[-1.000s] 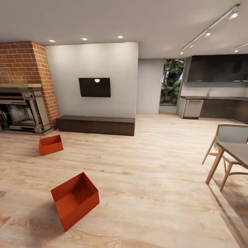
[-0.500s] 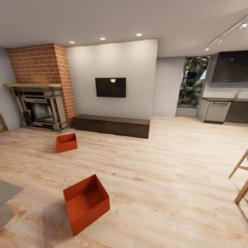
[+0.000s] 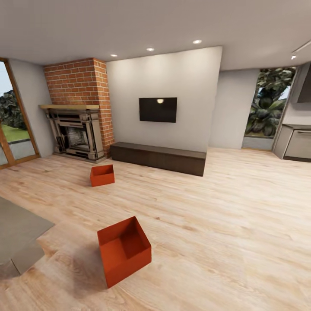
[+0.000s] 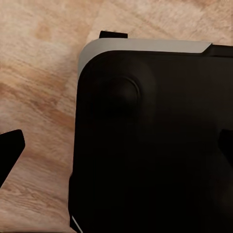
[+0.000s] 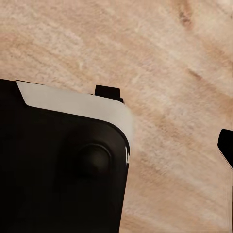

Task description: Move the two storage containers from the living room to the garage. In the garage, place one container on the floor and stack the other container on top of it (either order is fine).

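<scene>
Of the left hand, one dark fingertip (image 4: 9,150) is seen at the left edge of the left wrist view, and of the right hand, one dark fingertip (image 5: 227,144) at the right edge of the right wrist view; whether either hand is wide or narrow cannot be told. Beside each, a black housing (image 4: 150,141) with a pale grey rim is shown over light wood-plank flooring (image 5: 165,58). In the head view, the nearer storage container (image 3: 124,250) is seen lower centre-left on that flooring, open side up, one corner turned toward the camera. The farther storage container (image 3: 102,175) is set left of centre, near the red-brick fireplace (image 3: 77,108) and the left end of the long dark cabinet (image 3: 157,157). A black wall screen (image 3: 158,109) is mounted above the cabinet. A low grey piece of furniture is seen at lower left.
</scene>
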You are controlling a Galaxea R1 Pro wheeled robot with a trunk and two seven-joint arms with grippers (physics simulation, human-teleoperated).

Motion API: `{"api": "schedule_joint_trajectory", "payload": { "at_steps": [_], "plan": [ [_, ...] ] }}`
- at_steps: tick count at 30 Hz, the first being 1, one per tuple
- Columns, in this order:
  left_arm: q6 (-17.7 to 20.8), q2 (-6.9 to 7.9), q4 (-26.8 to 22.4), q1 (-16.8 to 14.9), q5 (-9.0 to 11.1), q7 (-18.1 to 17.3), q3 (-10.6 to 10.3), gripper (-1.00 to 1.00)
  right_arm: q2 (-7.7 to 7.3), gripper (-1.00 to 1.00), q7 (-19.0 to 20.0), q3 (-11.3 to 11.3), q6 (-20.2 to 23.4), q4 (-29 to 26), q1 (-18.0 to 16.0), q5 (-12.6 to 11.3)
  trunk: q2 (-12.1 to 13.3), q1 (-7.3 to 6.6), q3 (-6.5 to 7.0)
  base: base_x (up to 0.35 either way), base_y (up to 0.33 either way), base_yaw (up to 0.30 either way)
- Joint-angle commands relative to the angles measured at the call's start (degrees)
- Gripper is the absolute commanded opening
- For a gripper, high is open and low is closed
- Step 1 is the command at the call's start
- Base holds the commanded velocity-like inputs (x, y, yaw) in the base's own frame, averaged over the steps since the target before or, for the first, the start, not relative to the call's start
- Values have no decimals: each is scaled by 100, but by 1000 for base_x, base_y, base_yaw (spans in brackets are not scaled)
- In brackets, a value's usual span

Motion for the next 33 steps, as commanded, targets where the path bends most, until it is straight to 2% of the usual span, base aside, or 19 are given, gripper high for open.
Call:
{"api": "schedule_joint_trajectory", "payload": {
  "at_steps": [1, 6, 11, 33],
  "plan": [
    [-5, 0, -9, 3, 46, 4, 10, 100, 3, 100, 0, 49, -29, 16, -6, -47, -2, 0, -5, 0, 0, 274],
    [-5, -1, -9, 3, 47, 4, 10, 100, 3, 100, 0, 49, -29, 16, -6, -49, -2, 0, -5, 32, 0, 274],
    [-5, -7, -9, 3, 55, -1, 9, 100, 3, 100, 0, 49, -29, 16, -6, -45, -2, 0, -5, 235, 0, 242],
    [-5, -8, -9, 3, 47, 4, 10, 100, -3, 100, 0, 40, -38, 16, -6, -50, -2, 0, -5, 310, 0, 10]
  ]
}}
